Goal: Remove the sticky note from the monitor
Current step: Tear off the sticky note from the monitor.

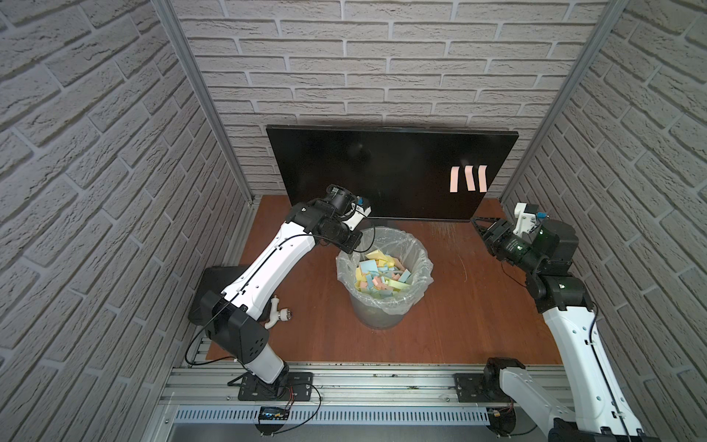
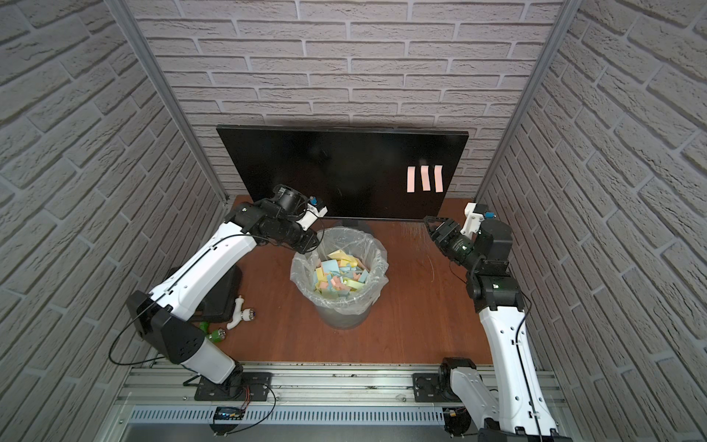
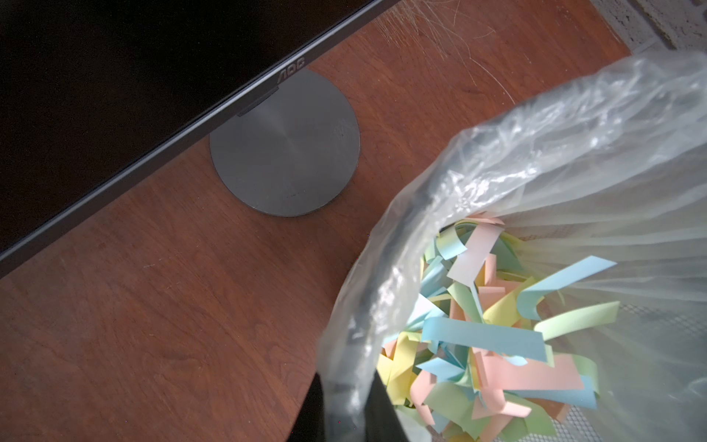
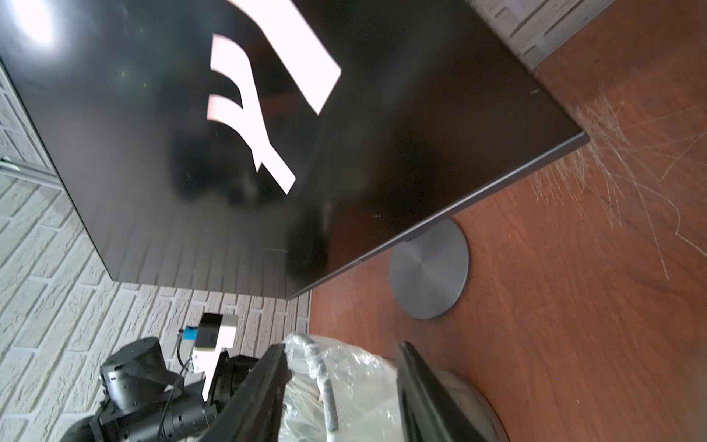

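The black monitor stands upright at the back of the wooden table. Three pale pink strips stick side by side on its lower right screen, so which is the task's sticky note I cannot tell. My left gripper is shut on the bag-lined rim of the bin, one finger inside and one outside. My right gripper hovers open and empty near the monitor's lower right corner, below the strips.
The bin holds several coloured paper strips. The monitor's round grey base lies just behind it. A black slab, a white tap-shaped piece and a green piece lie at the left. Brick-patterned walls close three sides.
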